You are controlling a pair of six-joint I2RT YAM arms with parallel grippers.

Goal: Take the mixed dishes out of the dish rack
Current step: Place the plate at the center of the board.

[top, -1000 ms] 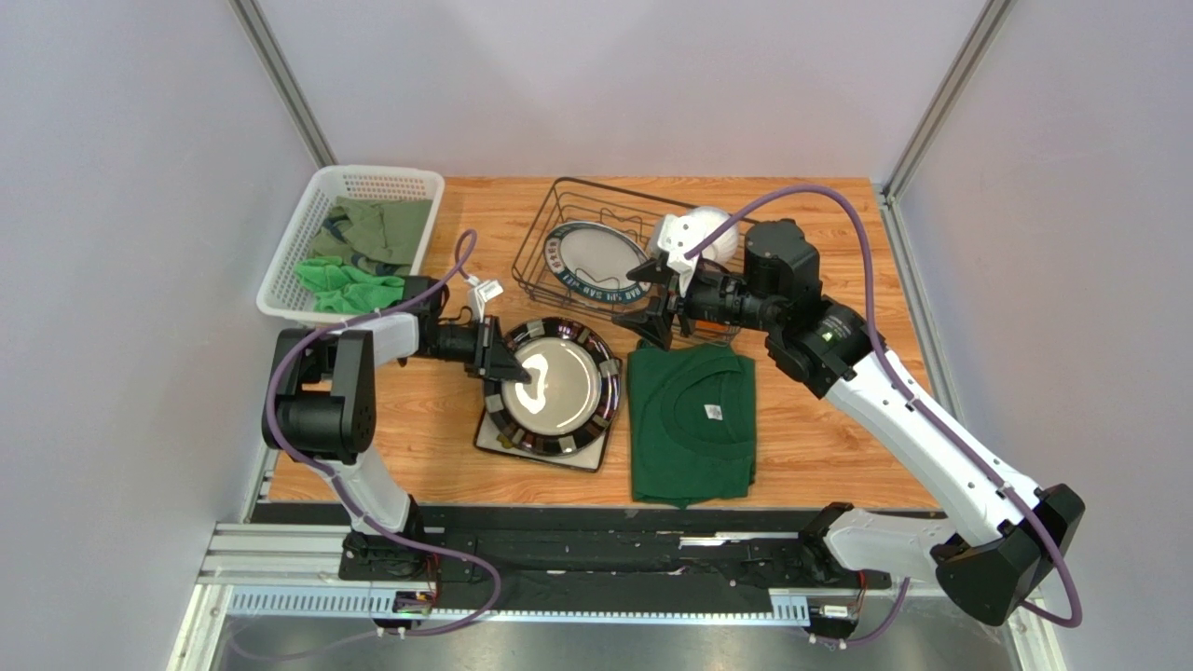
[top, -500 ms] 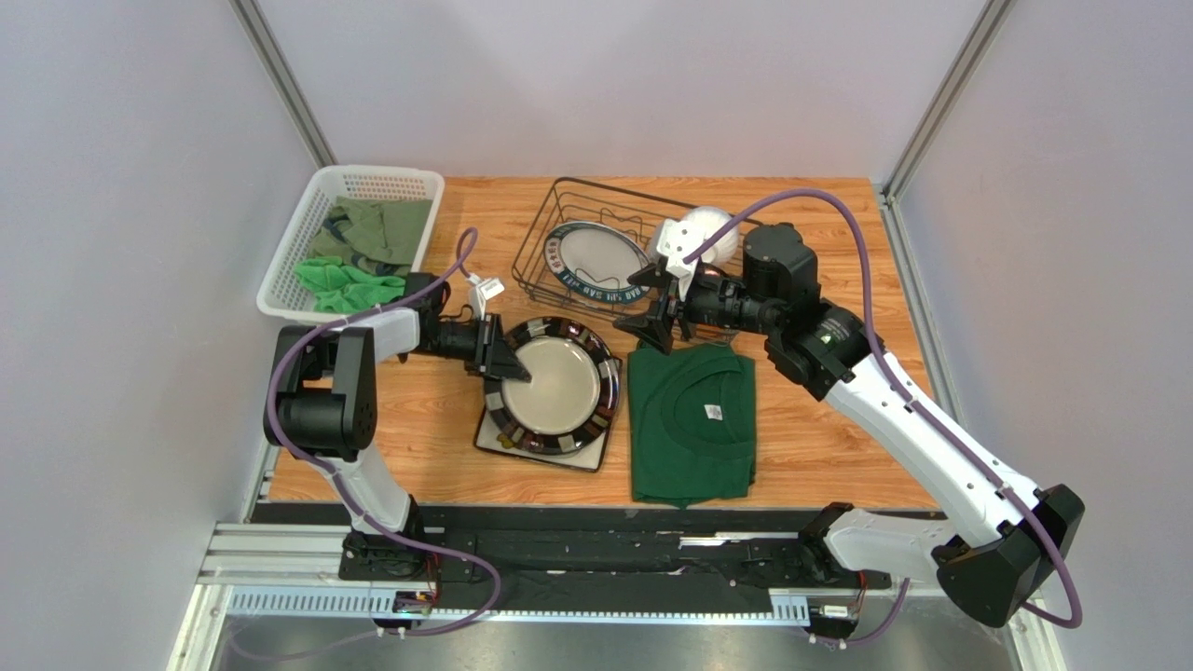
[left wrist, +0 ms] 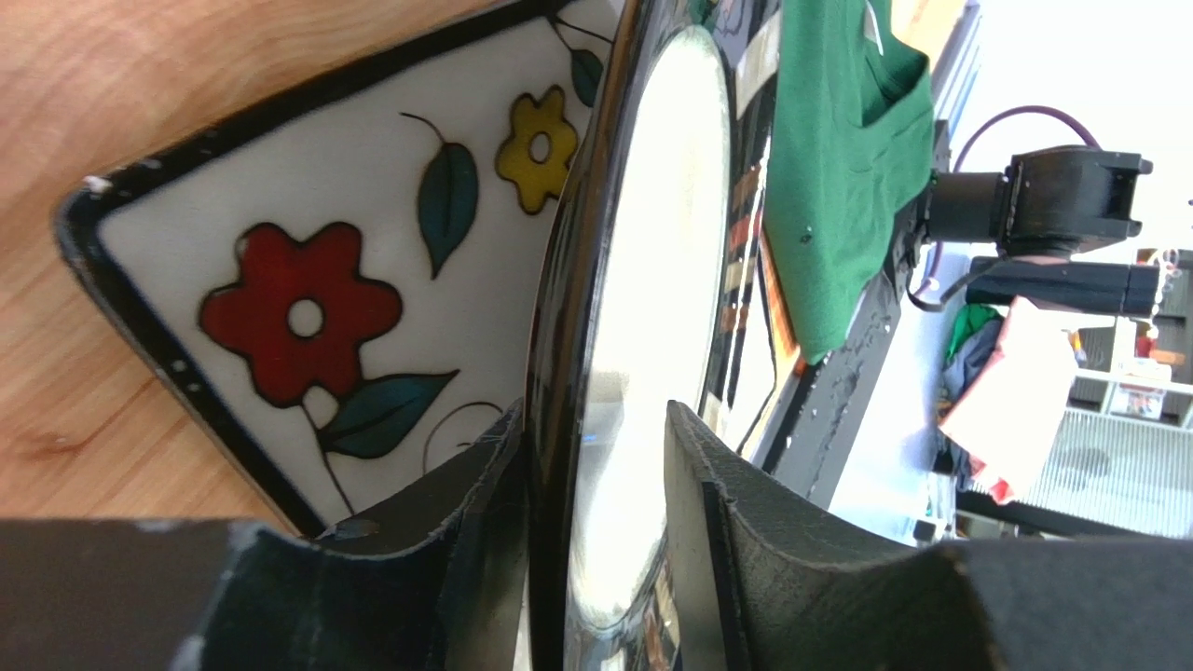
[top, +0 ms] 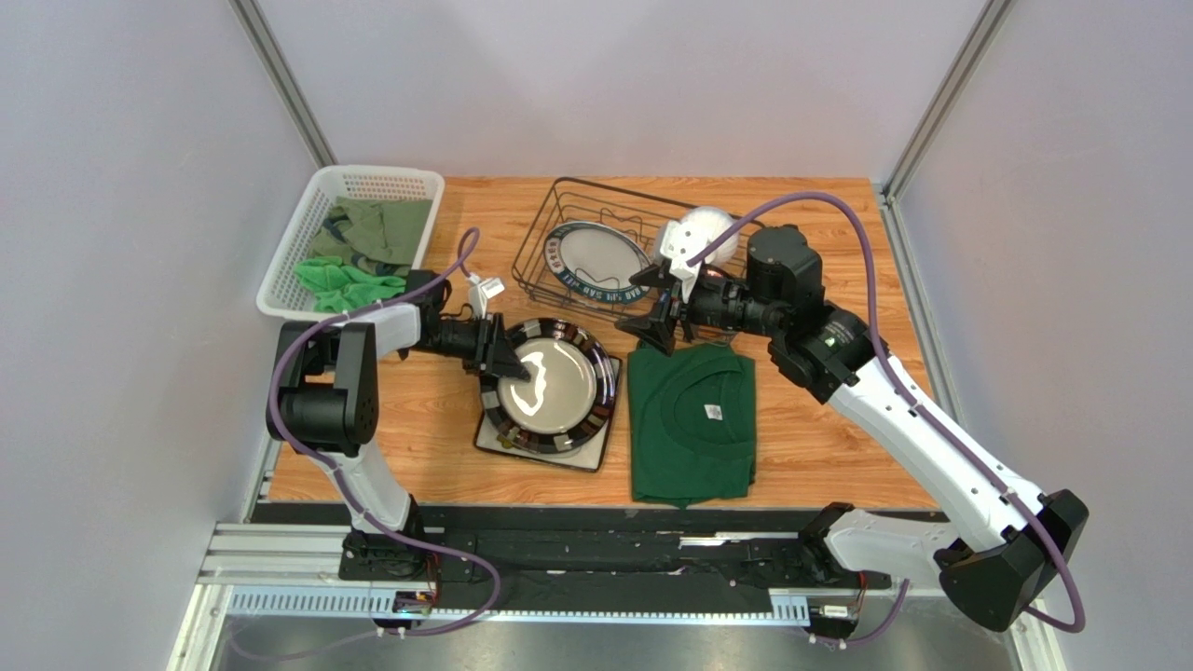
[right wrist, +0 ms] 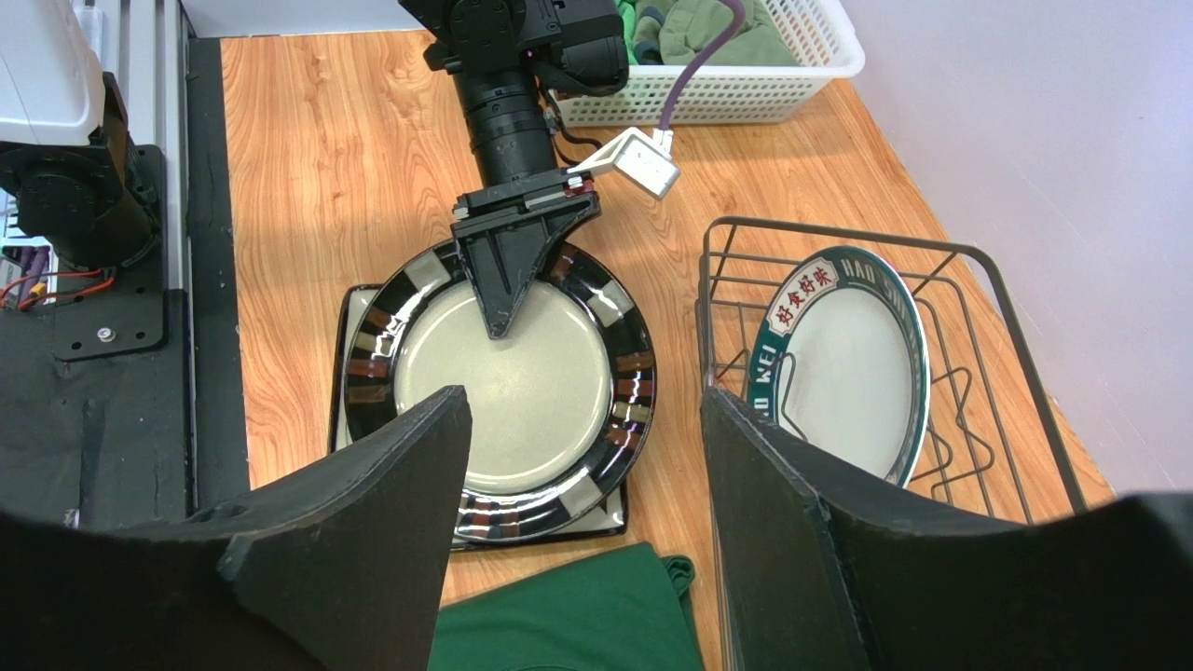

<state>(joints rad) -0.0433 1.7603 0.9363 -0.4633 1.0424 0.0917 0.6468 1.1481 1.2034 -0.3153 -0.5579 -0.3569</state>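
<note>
From above, we are seeing the left gripper (top: 521,366) reaching over a round dark-rimmed plate (top: 560,394). That plate is lying on the square flower plate (top: 490,438) on the tabletop (top: 420,434), in front of the dish rack (top: 616,196). A second round plate (top: 595,262) and a white bowl (top: 710,231) are sitting inside the rack.

At the left wrist, the fingers (left wrist: 462,545) are straddling the plate's rim, and we cannot tell whether they are pinching it.

At the right wrist, the right gripper (right wrist: 581,399) is hanging wide apart and holding nothing, just in front of the rack.

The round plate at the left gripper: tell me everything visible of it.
The round plate is glossy, ceramic-looking, with a pale centre and a dark rim banded in brown and white. It rests on the square flowered plate, left of the green shirt. The left gripper's fingers straddle its rim; whether they press it is unclear.
</note>
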